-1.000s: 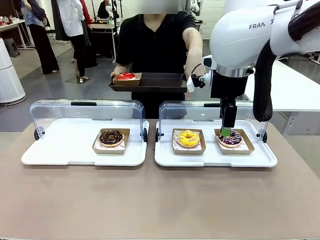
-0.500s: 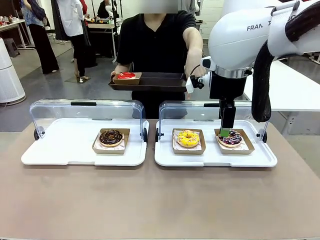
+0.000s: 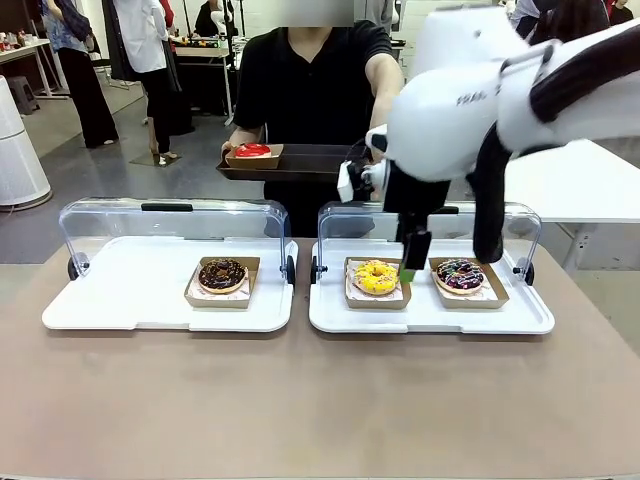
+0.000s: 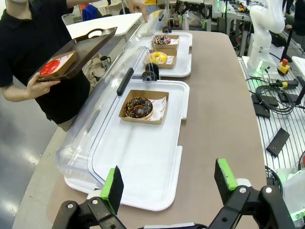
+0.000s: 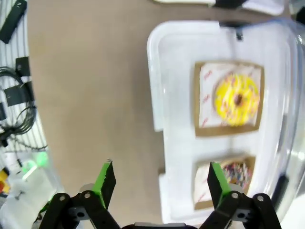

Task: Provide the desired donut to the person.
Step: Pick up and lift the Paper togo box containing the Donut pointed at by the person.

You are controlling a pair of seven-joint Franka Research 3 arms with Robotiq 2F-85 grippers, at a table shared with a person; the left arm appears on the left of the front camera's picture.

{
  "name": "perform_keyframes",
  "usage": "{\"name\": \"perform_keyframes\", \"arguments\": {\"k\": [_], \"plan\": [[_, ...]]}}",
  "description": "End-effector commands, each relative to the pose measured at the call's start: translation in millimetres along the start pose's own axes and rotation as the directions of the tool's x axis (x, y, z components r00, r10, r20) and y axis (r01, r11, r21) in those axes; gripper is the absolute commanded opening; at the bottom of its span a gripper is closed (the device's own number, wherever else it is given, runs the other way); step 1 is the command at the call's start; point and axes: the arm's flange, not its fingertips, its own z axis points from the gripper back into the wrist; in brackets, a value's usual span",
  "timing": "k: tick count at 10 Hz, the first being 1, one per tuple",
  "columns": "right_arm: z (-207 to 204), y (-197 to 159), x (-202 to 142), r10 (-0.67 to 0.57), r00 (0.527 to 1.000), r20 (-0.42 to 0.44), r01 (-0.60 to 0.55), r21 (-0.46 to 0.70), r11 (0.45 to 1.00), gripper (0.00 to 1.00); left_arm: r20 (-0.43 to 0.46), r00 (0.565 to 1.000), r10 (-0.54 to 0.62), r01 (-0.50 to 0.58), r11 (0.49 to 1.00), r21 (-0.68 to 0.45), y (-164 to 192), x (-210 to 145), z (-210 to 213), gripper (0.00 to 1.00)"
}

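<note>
The person [image 3: 310,80] in a black shirt stands across the table holding a dark tray [image 3: 320,165] with a red-glazed donut [image 3: 252,152] in a paper boat. The right-hand white tray [image 3: 500,318] carries a yellow donut [image 3: 376,276] and a dark sprinkled donut [image 3: 460,274]. My right gripper [image 3: 412,265] hangs between these two, open and empty. From the right wrist, its fingers [image 5: 106,177] spread wide, with the yellow donut [image 5: 237,98] and sprinkled donut [image 5: 233,172] beyond. A chocolate donut [image 3: 222,273] rests on the left tray. My left gripper [image 4: 168,180] is open short of that tray's near end.
Both white trays have clear lids [image 3: 170,225] swung up at the back. The left tray [image 3: 120,300] has much bare room around its donut. Cables and a black device [image 4: 276,142] lie beside the table. Bystanders stand far behind the person.
My right arm has swung left, carrying its gripper from over the sprinkled donut to the gap between it and the yellow donut. The person and tray have stayed put.
</note>
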Motion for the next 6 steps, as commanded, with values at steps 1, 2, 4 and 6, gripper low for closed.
{"name": "perform_keyframes", "arguments": {"k": [1,2,4,6], "plan": [[-40,-12,11,0.049,0.995,0.083,-0.049,0.004,0.999,1.00,0.000,1.000,-0.003,0.003,1.000,0.002,-2,0,1,1.00],[-54,-20,21,0.058,0.993,0.106,-0.059,0.006,0.998,1.00,0.000,1.000,-0.003,0.003,1.000,0.002,-2,0,1,1.00],[-76,-29,33,0.075,0.986,0.151,-0.077,0.010,0.997,1.00,0.000,1.000,-0.003,0.003,1.000,0.002,-2,0,1,1.00],[-87,-41,40,0.032,0.991,0.128,-0.035,0.025,0.999,1.00,0.000,1.000,-0.003,0.003,1.000,0.002,-2,0,1,1.00]]}}
